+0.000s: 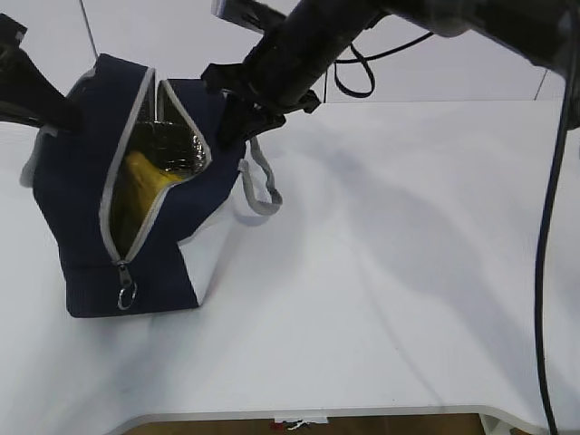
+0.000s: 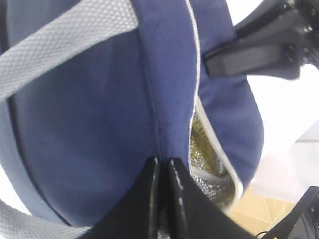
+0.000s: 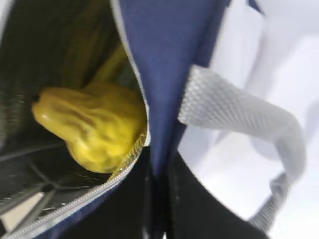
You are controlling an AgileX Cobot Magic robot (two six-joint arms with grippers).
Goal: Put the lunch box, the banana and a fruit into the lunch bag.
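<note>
White worktop (image 1: 390,272) with rounded front edge, soft shadows across it, pale panelled wall (image 1: 163,36) behind, brown floor (image 1: 381,424) visible below the edge

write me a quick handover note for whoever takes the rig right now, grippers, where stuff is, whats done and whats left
Left gripper: shut on the lunch bag, pinching its navy fabric beside the opening.
Right gripper: shut on the bag's opposite edge, next to a grey strap handle.
Between them the two grippers hold the bag tilted and its mouth apart; the zipper is open, with the ring pull hanging at the low end.
Done: the fruit lies inside against the foil lining.
Cannot confirm: the lunch box and banana are not clearly visible, either inside the bag or on the table. Check both before zipping up.
</note>
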